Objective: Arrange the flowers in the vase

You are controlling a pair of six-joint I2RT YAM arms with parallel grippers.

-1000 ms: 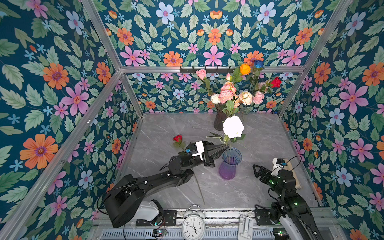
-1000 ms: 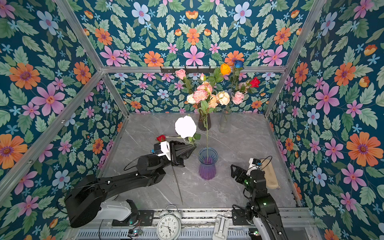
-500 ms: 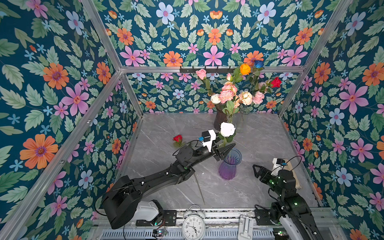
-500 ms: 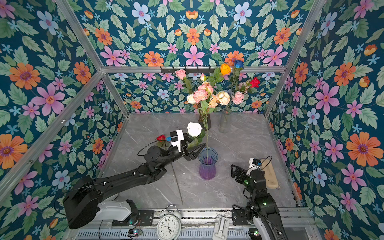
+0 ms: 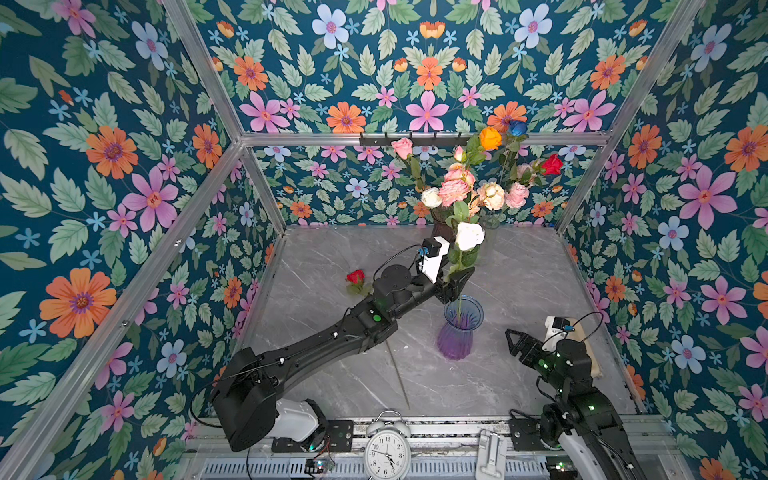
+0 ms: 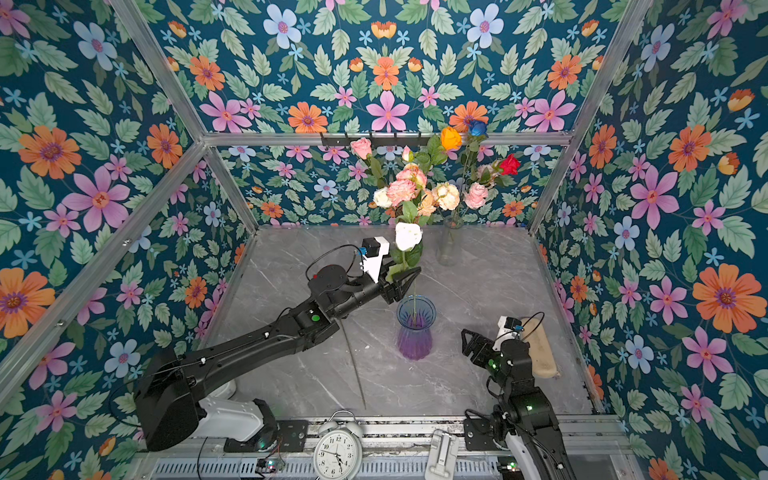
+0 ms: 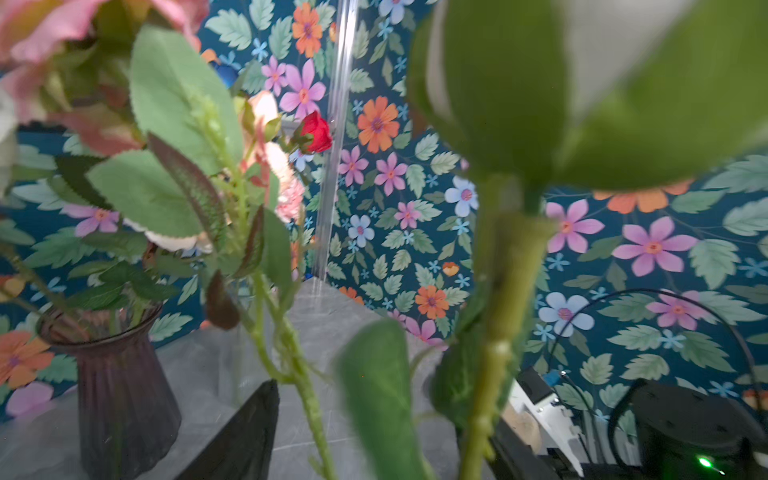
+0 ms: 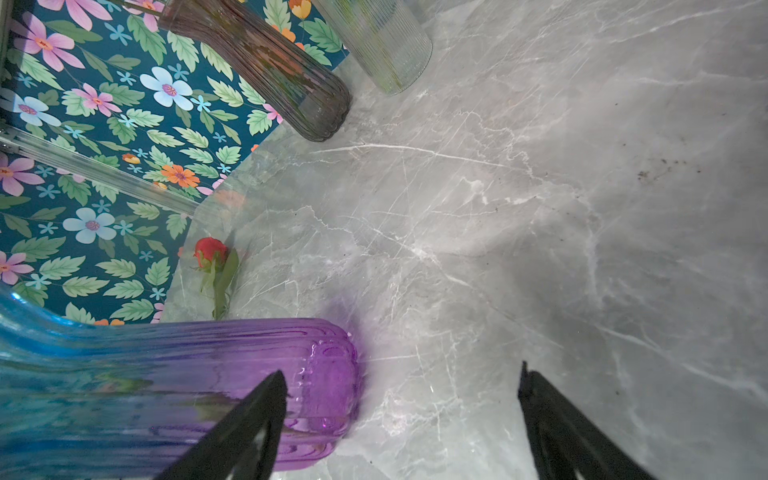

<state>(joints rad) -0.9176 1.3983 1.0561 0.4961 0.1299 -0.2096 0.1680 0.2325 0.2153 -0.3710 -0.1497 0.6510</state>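
Change: left gripper (image 5: 457, 284) jaws just parted, freeing white-headed green-stemmed artificial rose (image 5: 469, 236) | Location: stem stands in ribbed blue-to-purple glass vase (image 5: 455, 345) | Idle: right gripper (image 5: 514, 338) apart, empty | Remaining: small red rose (image 5: 355, 276) lying on grey marble table (image 5: 519, 270)

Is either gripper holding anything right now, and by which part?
Nothing is gripped. The left gripper stands open around the white rose's stem; the right gripper is open and empty.

Left arm extended forward, left hand (image 5: 456, 286) jaws parted. Right arm folded low, right hand (image 5: 512, 343) spread wide.
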